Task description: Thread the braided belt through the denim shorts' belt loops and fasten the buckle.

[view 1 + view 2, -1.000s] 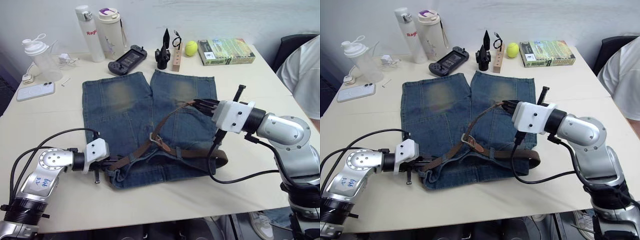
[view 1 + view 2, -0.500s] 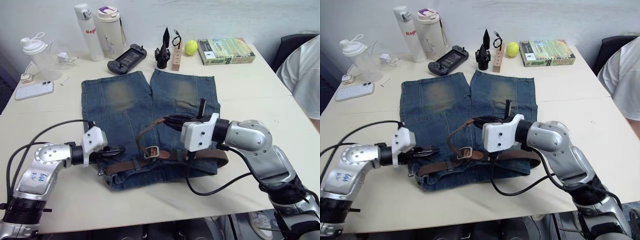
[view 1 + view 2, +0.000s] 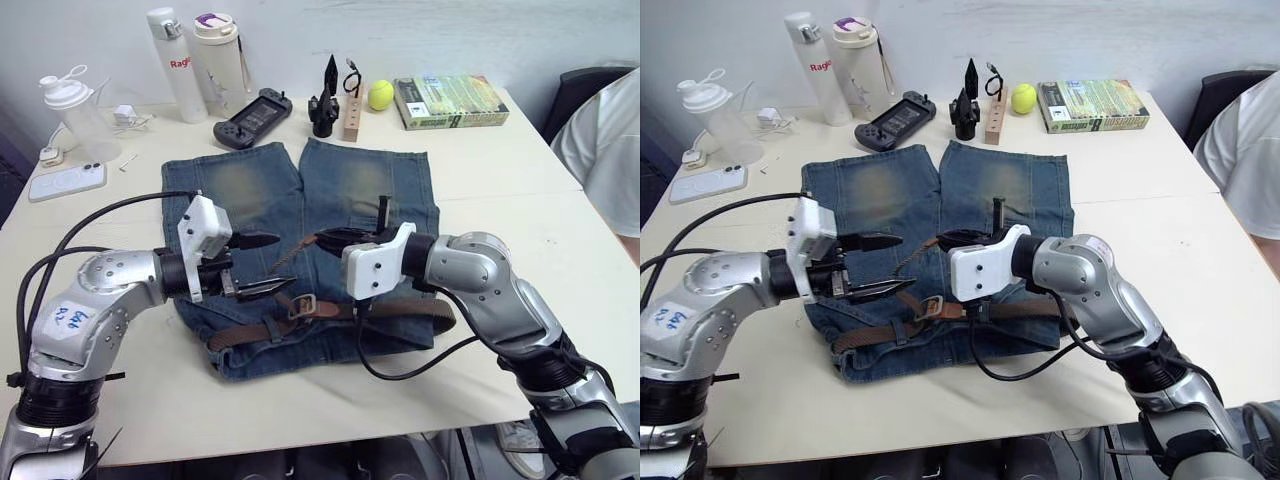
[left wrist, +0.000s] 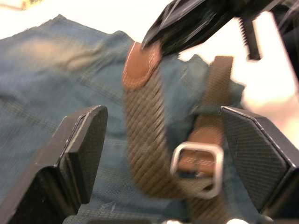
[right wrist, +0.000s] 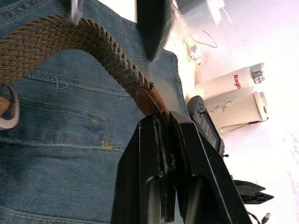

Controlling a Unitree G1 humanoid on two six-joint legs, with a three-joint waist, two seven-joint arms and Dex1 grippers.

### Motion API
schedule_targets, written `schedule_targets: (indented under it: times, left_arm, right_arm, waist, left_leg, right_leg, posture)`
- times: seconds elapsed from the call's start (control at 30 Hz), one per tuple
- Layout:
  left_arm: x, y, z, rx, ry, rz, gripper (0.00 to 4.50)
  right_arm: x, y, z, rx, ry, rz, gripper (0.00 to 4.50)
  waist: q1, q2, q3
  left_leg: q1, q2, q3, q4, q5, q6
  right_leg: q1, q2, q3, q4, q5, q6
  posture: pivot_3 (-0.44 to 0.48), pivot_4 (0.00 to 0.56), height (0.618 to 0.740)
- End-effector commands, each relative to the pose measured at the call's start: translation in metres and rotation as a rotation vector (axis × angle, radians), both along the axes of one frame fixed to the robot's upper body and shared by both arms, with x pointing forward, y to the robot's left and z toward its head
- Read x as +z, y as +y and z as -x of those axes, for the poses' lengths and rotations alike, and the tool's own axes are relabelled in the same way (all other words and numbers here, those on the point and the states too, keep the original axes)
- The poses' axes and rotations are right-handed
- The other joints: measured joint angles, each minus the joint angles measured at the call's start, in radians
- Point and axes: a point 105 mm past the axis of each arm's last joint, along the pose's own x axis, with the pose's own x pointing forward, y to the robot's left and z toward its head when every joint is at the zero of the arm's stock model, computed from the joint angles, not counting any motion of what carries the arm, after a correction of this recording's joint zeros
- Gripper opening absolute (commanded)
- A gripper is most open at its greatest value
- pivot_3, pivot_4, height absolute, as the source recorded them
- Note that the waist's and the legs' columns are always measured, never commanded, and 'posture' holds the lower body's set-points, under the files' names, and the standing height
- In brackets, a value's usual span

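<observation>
Left gripper point(image 3: 262, 264) risen off shorts point(image 3: 250, 190), fingers spread; right gripper point(image 3: 322, 240) pinching belt point(image 4: 142, 140) tip.

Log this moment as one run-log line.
right claw: shut on belt tip | left claw: open, facing tip | buckle: unfastened, on shorts

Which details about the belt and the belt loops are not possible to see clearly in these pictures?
- Small blue denim belt loops: too small in the eye views to count those threaded.
- Silver buckle: prong blurred in the left wrist view.
- Brown braided belt: partly behind the right end effector.
</observation>
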Motion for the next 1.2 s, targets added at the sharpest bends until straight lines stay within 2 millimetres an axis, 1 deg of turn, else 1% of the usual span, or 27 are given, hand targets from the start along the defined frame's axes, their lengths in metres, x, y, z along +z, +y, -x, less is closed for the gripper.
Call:
schedule_targets:
  times: [0.03, 0.13, 0.2, 0.23, 0.27, 0.3, 0.33, 0.37, 0.47, 0.5, 0.73, 0.87, 0.97, 1.0, 1.07, 1.1, 1.13, 1.2]
  left_arm:
    - [0.002, 0.001, -0.011, 0.053, -0.061, -0.032, 4.24]
    - [-0.001, -0.003, -0.017, 0.072, -0.079, -0.045, 4.24]
    - [0.002, -0.006, -0.018, 0.07, -0.081, -0.011, 3.72]
    - [0.002, -0.008, -0.018, 0.065, -0.079, -0.005, 3.59]
    - [0.002, -0.01, -0.018, 0.061, -0.076, 0.001, 2.99]
    - [0.001, -0.011, -0.017, 0.058, -0.073, 0.002, 2.78]
    - [0.001, -0.012, -0.017, 0.058, -0.072, 0.002, 2.32]
    - [-0.001, -0.012, -0.017, 0.057, -0.069, -0.001, 2.07]
    - [-0.003, -0.011, -0.016, 0.06, -0.06, -0.01, 0.82]
    - [-0.004, -0.01, -0.017, 0.067, -0.059, -0.015, 0.47]
    - [-0.003, -0.013, -0.019, 0.093, -0.07, 0.001, 0.47]
    - [-0.001, -0.016, -0.019, 0.1, -0.069, 0.048, 0.47]
    - [0.0, -0.015, -0.019, 0.117, -0.066, 0.082, 0.34]
    - [0.001, -0.015, -0.019, 0.121, -0.065, 0.091, 0.34]
    - [0.0, -0.015, -0.016, 0.118, -0.052, 0.106, 0.34]
    - [-0.001, -0.015, -0.015, 0.117, -0.046, 0.112, 0.34]
    - [-0.002, -0.015, -0.014, 0.116, -0.043, 0.118, 0.34]
    - [-0.001, -0.016, -0.012, 0.115, -0.04, 0.131, 0.34]
  right_arm:
    - [0.011, 0.002, 0.004, 0.014, -0.047, -0.016, 0.0]
    - [0.012, 0.002, 0.004, 0.013, -0.049, -0.019, 0.0]
    - [0.012, 0.002, 0.005, 0.013, -0.048, -0.019, 0.0]
    - [0.012, 0.002, 0.005, 0.013, -0.046, -0.019, 0.0]
    - [0.012, 0.002, 0.005, 0.012, -0.045, -0.019, 0.0]
    - [0.012, 0.002, 0.005, 0.011, -0.044, -0.019, 0.0]
    - [0.012, 0.002, 0.005, 0.011, -0.044, -0.019, 0.0]
    - [0.012, 0.002, 0.005, 0.01, -0.043, -0.019, 0.0]
    - [0.012, 0.001, 0.004, 0.007, -0.04, -0.02, 0.0]
    - [0.012, 0.001, 0.004, 0.006, -0.038, -0.021, 0.0]
    - [0.011, 0.002, 0.004, -0.006, 0.01, -0.051, 0.0]
    - [0.018, -0.002, -0.003, -0.073, 0.031, -0.135, 0.0]
    - [0.02, -0.013, -0.008, -0.151, 0.19, -0.273, 1.19]
    - [0.019, -0.017, -0.009, -0.176, 0.228, -0.306, 1.68]
    - [0.012, -0.025, -0.006, -0.207, 0.367, -0.333, 2.67]
    - [0.008, -0.033, -0.006, -0.235, 0.437, -0.361, 3.17]
    - [0.005, -0.038, -0.005, -0.25, 0.494, -0.382, 3.17]
    - [-0.005, -0.04, 0.001, -0.255, 0.614, -0.396, 3.17]
  waist:
    - [0.001, 0.0, 0.0]
    - [0.001, 0.0, 0.0]
    - [0.001, 0.0, 0.0]
    - [0.001, 0.0, 0.0]
    - [0.001, 0.0, 0.0]
    - [0.001, 0.0, 0.0]
    - [0.001, 0.0, 0.0]
    - [0.001, 0.0, 0.0]
    - [0.0, 0.0, 0.0]
    - [0.0, 0.0, 0.0]
    - [0.001, 0.0, 0.0]
    - [0.001, 0.0, 0.0]
    - [0.001, 0.0, 0.0]
    - [0.001, 0.0, 0.0]
    - [0.003, 0.0, 0.0]
    - [0.002, 0.0, 0.0]
    - [0.002, 0.0, 0.0]
    - [0.003, 0.0, 0.0]
  left_leg:
    - [0.0, 0.0, 0.0, 0.0, 0.0, 0.0]
    - [0.0, 0.0, 0.0, 0.0, 0.0, 0.0]
    - [0.0, 0.0, 0.0, 0.0, 0.0, 0.0]
    - [0.0, 0.0, 0.0, 0.0, 0.0, 0.0]
    - [0.0, 0.0, 0.0, 0.0, 0.0, 0.0]
    - [0.0, 0.0, 0.0, 0.0, 0.0, 0.0]
    - [0.0, 0.0, 0.0, 0.0, 0.0, 0.0]
    - [0.0, 0.0, 0.0, 0.0, 0.0, 0.0]
    - [0.0, 0.0, 0.0, 0.0, 0.0, 0.0]
    - [0.0, 0.0, 0.0, 0.0, 0.0, 0.0]
    - [0.0, 0.0, 0.0, 0.0, 0.0, 0.0]
    - [0.0, 0.0, 0.0, 0.0, 0.0, 0.0]
    - [0.0, 0.0, 0.0, 0.0, 0.0, 0.0]
    - [0.0, 0.0, 0.0, 0.0, 0.0, 0.0]
    - [0.0, 0.0, 0.0, 0.0, 0.0, 0.0]
    - [0.0, 0.0, 0.0, 0.0, 0.0, 0.0]
    - [0.0, 0.0, -0.001, 0.0, 0.0, 0.0]
    - [0.0, 0.0, -0.001, 0.0, 0.0, 0.0]
  right_leg:
    - [0.0, 0.0, 0.0, 0.0, 0.0, 0.0]
    - [0.0, 0.0, 0.0, 0.0, 0.0, 0.0]
    - [0.0, 0.0, 0.0, 0.0, 0.0, 0.0]
    - [0.0, 0.0, 0.0, 0.0, 0.0, 0.0]
    - [0.0, 0.0, 0.0, 0.0, 0.0, 0.0]
    - [0.0, 0.0, 0.0, 0.0, 0.0, 0.0]
    - [0.0, 0.0, 0.0, 0.0, 0.0, 0.0]
    - [0.0, 0.0, 0.0, 0.0, 0.0, 0.0]
    - [0.0, 0.0, 0.0, 0.0, 0.0, 0.0]
    - [0.0, 0.0, 0.0, 0.0, 0.0, 0.0]
    - [0.0, 0.0, 0.0, 0.0, 0.0, 0.0]
    - [0.0, 0.0, 0.0, 0.0, 0.0, 0.0]
    - [0.0, 0.0, 0.0, 0.0, 0.0, 0.0]
    - [0.0, 0.0, 0.0, 0.0, 0.0, 0.0]
    - [0.0, 0.0, 0.0, 0.0, 0.0, 0.0]
    - [0.0, -0.001, 0.0, 0.0, 0.0, 0.0]
    - [0.0, -0.001, 0.0, 0.0, 0.0, 0.0]
    - [0.0, -0.001, 0.001, 0.0, 0.0, 0.0]
  posture:
    - [0.0, 0.15, 0.72]
    - [0.0, 0.15, 0.72]
    - [0.0, 0.15, 0.72]
    - [0.0, 0.15, 0.72]
    - [0.0, 0.15, 0.72]
    - [0.0, 0.15, 0.72]
    - [0.0, 0.15, 0.72]
    - [0.0, 0.15, 0.72]
    - [0.0, 0.15, 0.72]
    - [0.0, 0.15, 0.72]
    - [0.0, 0.15, 0.72]
    - [0.0, 0.15, 0.72]
    - [0.0, 0.15, 0.72]
    - [0.0, 0.15, 0.72]
    - [0.0, 0.15, 0.72]
    - [0.0, 0.15, 0.72]
    - [0.0, 0.15, 0.72]
    - [0.0, 0.15, 0.72]
